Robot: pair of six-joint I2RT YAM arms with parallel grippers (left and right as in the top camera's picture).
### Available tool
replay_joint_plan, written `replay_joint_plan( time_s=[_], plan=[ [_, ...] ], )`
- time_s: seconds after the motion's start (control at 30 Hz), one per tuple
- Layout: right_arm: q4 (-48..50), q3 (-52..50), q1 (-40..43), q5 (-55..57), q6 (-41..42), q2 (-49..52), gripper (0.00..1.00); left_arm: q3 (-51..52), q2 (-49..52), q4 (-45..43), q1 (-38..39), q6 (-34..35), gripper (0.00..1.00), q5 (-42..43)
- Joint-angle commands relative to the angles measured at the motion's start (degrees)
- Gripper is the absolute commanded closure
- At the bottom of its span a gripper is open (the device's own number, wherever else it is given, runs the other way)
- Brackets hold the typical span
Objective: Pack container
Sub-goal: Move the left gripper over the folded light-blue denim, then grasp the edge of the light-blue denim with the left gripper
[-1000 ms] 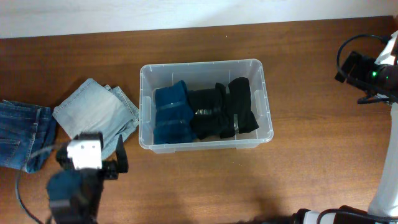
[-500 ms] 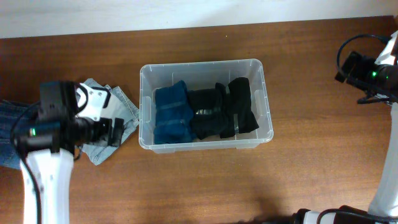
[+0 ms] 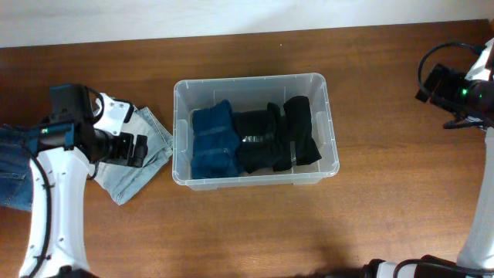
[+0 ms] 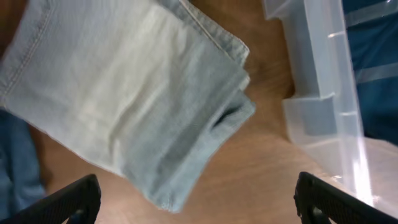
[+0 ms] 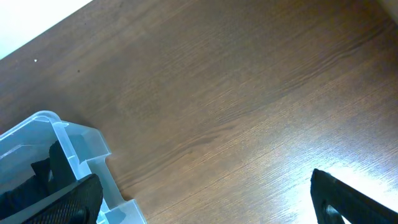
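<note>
Left arm [image 3: 48, 208], long white link, black joint housings, white wrist block, thin black cable, right arm [image 3: 480, 193], white link, black housing, green light, looped black cables, matte black fingertips [image 4: 69, 198].

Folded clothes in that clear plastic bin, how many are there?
3 in the clear plastic rectangular bin: a folded blue denim piece on the left, a folded black piece in the middle, a second black piece on the right. Others may hide underneath.
</note>
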State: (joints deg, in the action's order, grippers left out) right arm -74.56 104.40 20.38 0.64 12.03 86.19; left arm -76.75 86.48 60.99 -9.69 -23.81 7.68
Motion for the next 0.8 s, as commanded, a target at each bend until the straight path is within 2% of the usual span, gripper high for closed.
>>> replay_joint_plan(
  time_s=[0.0,0.1,0.33,0.77],
  plan=[
    [0.2,0.0,0.3,0.5,0.2,0.0,0.01,-1.3,1.9,-0.8,-0.2,-8.2,0.01,-1.3],
    [0.2,0.0,0.3,0.5,0.2,0.1,0.01,-1.3,3.4,-0.8,-0.2,-10.2,0.01,-4.2],
    [0.2,0.0,0.3,0.5,0.2,0.0,0.01,-1.2,6.1,-0.5,-0.2,-16.0,0.01,-4.4],
    [0.2,0.0,0.3,0.5,0.2,0.0,0.01,-1.1,13.3,-0.6,0.6,-17.0,0.01,-4.3]
  ],
)
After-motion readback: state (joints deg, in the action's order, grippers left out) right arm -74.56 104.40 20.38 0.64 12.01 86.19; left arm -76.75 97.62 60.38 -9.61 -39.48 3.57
